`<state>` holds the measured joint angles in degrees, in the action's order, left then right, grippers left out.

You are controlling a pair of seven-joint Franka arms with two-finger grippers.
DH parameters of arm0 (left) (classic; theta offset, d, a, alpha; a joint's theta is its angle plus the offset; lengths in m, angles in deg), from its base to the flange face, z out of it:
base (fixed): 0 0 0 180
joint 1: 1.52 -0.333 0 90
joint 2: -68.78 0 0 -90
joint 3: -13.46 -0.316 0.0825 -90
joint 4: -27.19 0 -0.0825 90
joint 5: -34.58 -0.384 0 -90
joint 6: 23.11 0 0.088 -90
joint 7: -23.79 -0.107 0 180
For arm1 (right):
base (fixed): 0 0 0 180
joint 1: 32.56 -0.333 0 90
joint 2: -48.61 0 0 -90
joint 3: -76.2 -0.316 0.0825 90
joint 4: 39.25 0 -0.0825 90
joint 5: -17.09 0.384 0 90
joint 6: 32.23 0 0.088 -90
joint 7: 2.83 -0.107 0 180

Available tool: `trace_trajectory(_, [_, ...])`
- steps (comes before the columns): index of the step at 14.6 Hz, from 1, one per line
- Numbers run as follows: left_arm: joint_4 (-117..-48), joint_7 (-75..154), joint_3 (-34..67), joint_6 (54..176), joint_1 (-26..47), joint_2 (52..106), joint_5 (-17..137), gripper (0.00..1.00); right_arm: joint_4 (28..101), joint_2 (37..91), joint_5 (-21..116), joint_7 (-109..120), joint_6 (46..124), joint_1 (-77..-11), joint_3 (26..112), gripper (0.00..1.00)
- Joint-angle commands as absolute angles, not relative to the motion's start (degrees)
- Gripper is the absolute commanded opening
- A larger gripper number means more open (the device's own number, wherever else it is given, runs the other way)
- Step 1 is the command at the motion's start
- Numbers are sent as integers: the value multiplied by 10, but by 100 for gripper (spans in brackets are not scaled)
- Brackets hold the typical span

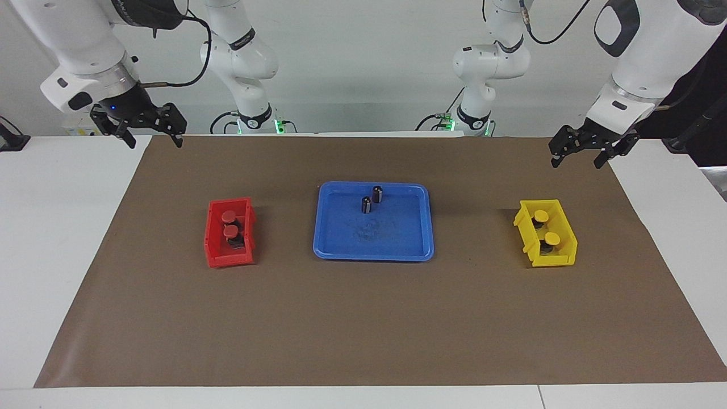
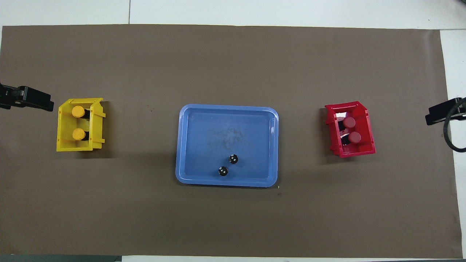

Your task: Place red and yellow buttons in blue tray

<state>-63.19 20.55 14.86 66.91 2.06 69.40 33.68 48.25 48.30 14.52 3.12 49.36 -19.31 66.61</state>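
Waiting above the worktop's ends, left pincer (image 1: 579, 153) and right pincer (image 1: 149, 130) both hang wide, holding nothing. Blue tray (image 1: 341, 241) sits mid-mat with two dark cylinders (image 1: 372, 199) in its robot-side half. Red bin (image 1: 216, 250) holds two red buttons (image 1: 229, 224); yellow bin (image 1: 565, 247) holds two yellow buttons (image 1: 546, 226).

This is a robotics lab. Two white robot arms (image 1: 244, 62) are bolted at the edge of a white tabletop (image 1: 57, 227) covered by a brown paper mat (image 1: 363, 318), before a bare white wall (image 1: 363, 57). Cables (image 1: 199, 51) trail along the arms, and green indicator lights (image 1: 278, 122) glow at their bases.
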Motion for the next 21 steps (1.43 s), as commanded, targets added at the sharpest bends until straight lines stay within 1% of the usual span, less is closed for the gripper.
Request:
trace_trajectory(1, [-647, 208, 147, 669, 21, 680, 341, 100, 493, 474, 157, 24, 498, -185, 661, 100])
trace_trajectory(15, [-647, 208, 147, 669, 21, 680, 341, 100, 498, 472, 156, 23, 504, -189, 657, 100])
trace_trajectory(19, [-647, 208, 147, 668, 21, 680, 341, 100, 507, 478, 164, 15, 567, -195, 656, 100])
trace_trajectory(21, [-647, 208, 147, 668, 21, 680, 341, 100, 516, 502, 188, -10, 594, -205, 657, 100])
